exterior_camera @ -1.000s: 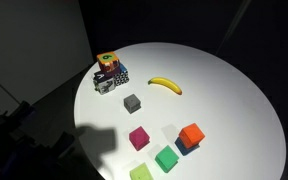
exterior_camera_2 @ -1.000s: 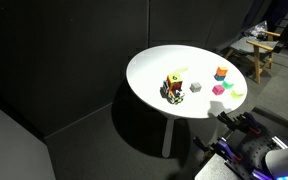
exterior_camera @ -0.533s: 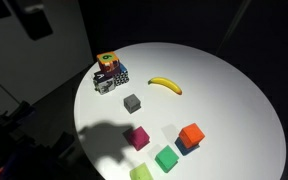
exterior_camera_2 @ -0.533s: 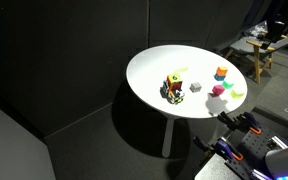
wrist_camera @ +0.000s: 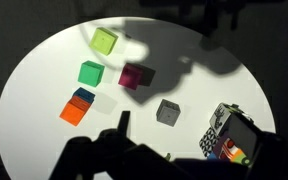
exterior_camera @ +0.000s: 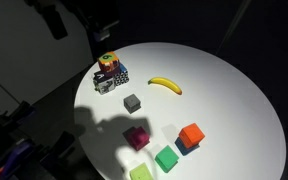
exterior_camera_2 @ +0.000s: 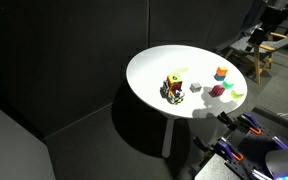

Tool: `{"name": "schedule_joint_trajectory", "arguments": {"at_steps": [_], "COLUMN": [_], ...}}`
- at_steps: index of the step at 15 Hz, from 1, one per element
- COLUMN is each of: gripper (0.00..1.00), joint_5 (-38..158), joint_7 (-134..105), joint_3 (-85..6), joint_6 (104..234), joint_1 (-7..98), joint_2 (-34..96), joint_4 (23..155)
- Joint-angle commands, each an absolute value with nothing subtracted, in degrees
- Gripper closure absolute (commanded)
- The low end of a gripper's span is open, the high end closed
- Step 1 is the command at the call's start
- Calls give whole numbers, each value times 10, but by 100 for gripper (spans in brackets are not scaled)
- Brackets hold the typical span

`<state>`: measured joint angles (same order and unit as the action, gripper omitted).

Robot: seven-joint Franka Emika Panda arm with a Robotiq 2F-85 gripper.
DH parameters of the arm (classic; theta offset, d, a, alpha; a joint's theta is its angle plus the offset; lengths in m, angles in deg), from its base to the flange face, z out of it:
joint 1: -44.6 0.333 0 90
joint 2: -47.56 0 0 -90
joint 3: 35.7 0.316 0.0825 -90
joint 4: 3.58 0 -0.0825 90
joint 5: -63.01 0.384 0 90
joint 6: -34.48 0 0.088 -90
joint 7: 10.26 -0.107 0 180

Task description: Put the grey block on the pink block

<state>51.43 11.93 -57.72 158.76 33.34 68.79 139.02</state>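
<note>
As it sits upright and alone on the round white tabletop (exterior_camera: 224, 90), the grey block (exterior_camera: 132, 102) has all its sides free and touches nothing else. Seen from the wrist, the grey block (wrist_camera: 167, 111) lies just ahead of the pincer (wrist_camera: 169, 140), whose jaws stand apart with nothing between them. One dark finger (wrist_camera: 122, 122) juts up beside the block without reaching it.

The pink block (exterior_camera: 137, 137) rests near the grey one, with a strip of bare tabletop between them, and nothing sits on top of it. The arm's shadow (exterior_camera: 104, 128) falls across it and over that edge of the tabletop.

On the grey block's other side, near the rim, stands a multicoloured patterned cube (exterior_camera: 110, 73) with an orange top. A yellow banana (exterior_camera: 165, 85) lies towards the middle, well apart from the cubes.

Past the pink block are a green cube (exterior_camera: 166, 158) and a lighter yellow-green cube (exterior_camera: 141, 173) at the rim. An orange-red cube (exterior_camera: 191, 134) sits on top of a blue cube (exterior_camera: 184, 146).

In an exterior view taken from farther off, the grey block (exterior_camera_2: 195, 87) and pink block (exterior_camera_2: 217, 90) show as small specks on the tabletop (exterior_camera_2: 154, 65), which stands on a single central leg against dark curtains.
</note>
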Motion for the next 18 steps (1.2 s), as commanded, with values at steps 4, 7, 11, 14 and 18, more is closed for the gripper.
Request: {"name": "schedule_joint_trajectory", "arguments": {"at_steps": [4,7,11,14,18], "gripper": [0,0,0,0,0], "joint_5": [553,557,568,579,605], "joint_7": [158,163,174,181,200], "joint_3": [-576,-574,-571,-567,-558], "joint_6": [1639,1663,1691,1703,1709], "joint_1": [327,322,312,305,292], "joint_2": [590,554,506,473,432], "joint_4": [1352,1341,1326,1311,1286]}}
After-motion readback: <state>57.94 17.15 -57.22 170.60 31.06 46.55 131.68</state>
